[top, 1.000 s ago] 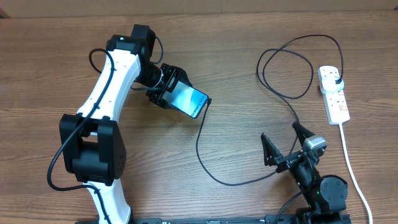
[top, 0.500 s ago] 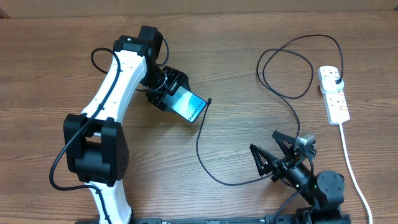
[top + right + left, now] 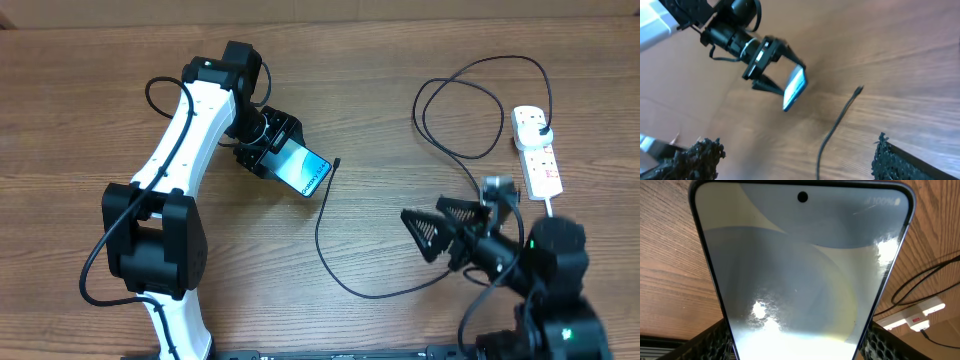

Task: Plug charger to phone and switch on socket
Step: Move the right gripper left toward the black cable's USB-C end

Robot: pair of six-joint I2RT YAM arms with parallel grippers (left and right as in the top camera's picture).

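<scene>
As the left end effector is clasping the slim blue-screened smartphone, the gaping right end effector should be targeting the thin black cable behind its tip.

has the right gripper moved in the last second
yes: the right gripper has swung left, away from the power strip, and now points toward the phone

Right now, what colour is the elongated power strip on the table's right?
The elongated power strip is white; the overhead view shows it best.
</scene>
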